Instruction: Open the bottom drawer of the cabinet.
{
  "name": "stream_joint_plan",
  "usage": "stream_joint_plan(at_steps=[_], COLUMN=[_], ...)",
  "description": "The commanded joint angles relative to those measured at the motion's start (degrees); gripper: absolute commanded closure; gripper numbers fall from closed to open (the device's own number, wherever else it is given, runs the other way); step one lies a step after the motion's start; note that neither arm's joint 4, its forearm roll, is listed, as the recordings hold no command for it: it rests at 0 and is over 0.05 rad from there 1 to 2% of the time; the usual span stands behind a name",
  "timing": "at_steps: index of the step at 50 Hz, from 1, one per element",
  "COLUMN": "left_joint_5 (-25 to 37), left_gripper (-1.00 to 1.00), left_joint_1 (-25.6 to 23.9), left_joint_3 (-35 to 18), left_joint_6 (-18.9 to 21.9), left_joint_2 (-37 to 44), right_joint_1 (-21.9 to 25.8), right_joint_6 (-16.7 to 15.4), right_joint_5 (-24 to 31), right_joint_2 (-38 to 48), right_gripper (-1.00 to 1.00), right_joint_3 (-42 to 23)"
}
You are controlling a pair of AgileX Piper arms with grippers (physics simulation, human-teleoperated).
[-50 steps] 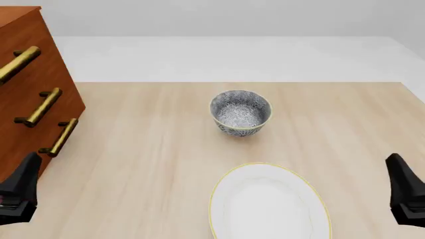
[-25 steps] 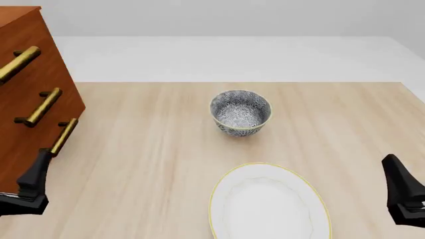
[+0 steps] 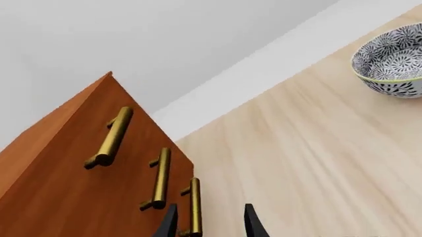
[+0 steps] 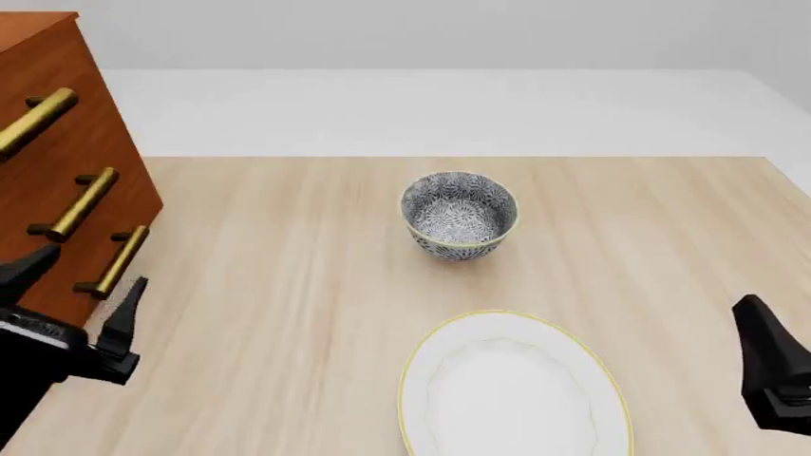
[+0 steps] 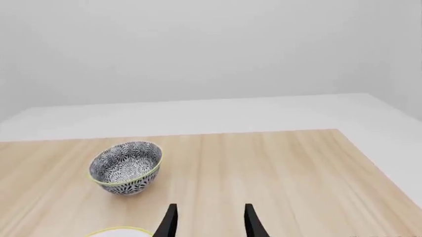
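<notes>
The reddish-brown cabinet (image 4: 51,104) stands at the table's left edge, and all three drawers look shut. The bottom drawer's brass bar handle (image 4: 114,261) is the lowest of the three. My left gripper (image 4: 79,288) is open just in front of that handle. In the left wrist view the handle (image 3: 194,205) lies between the fingertips, close to one finger (image 3: 170,223) of my left gripper (image 3: 209,223). My right gripper (image 4: 776,375) hovers at the table's right front, open and holding nothing, as the right wrist view (image 5: 209,221) shows.
A patterned blue-and-white bowl (image 4: 459,214) sits mid-table. A white plate (image 4: 438,366) with a gold rim lies near the front edge. The two upper handles (image 4: 36,119) (image 4: 76,204) stick out above the bottom one.
My left gripper has moved forward and inward toward the bottom handle and turned, so both open fingers show. The right gripper has barely shifted.
</notes>
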Motion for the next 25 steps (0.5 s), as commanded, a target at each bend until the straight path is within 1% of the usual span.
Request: stream_joint_plan(at_steps=[1, 3, 4, 6, 8, 13, 15, 17, 19, 23, 25], left_joint_5=[-18.4, -23.52, -25.0, -31.77, -34.14, -34.4, -34.42, -34.42, -34.43, -34.43, -34.43], left_gripper=[-1.0, -1.0, -1.0, -1.0, -1.0, -1.0, -1.0, -1.0, -1.0, -1.0, -1.0], left_joint_1=[-0.23, -0.15, 0.08, 0.31, 0.41, 0.65, 0.58, 0.83, 0.7, 0.98, 1.26], left_joint_3=[0.01, 0.01, 0.01, 0.01, 0.01, 0.01, 0.01, 0.01, 0.01, 0.01, 0.01], left_joint_6=[6.75, 7.81, 7.77, 9.05, 9.7, 11.35, 12.79, 12.64, 13.86, 14.62, 15.79], left_joint_2=[20.05, 25.52, 27.06, 34.11, 37.23, 38.08, 38.41, 38.47, 38.56, 38.95, 39.04], right_joint_1=[-0.26, -0.27, -0.19, -0.22, -0.33, -0.69, -0.75, -0.75, -0.69, -0.69, -0.72], right_joint_6=[0.73, 0.88, 0.93, 1.02, 1.14, 1.46, 1.5, 1.53, 1.59, 1.65, 1.71], right_joint_5=[0.01, 0.04, 0.1, 0.13, 0.22, 0.1, 0.04, 0.06, 0.06, 0.08, 0.04], right_joint_2=[-0.15, -0.16, -0.16, -0.17, -0.17, -0.17, -0.17, -0.17, -0.17, -0.17, -0.17], right_gripper=[-1.0, -1.0, -1.0, -1.0, -1.0, -1.0, -1.0, -1.0, -1.0, -1.0, -1.0], right_joint_3=[0.0, 0.0, 0.01, 0.01, 0.01, 0.01, 0.01, 0.01, 0.01, 0.01, 0.01])
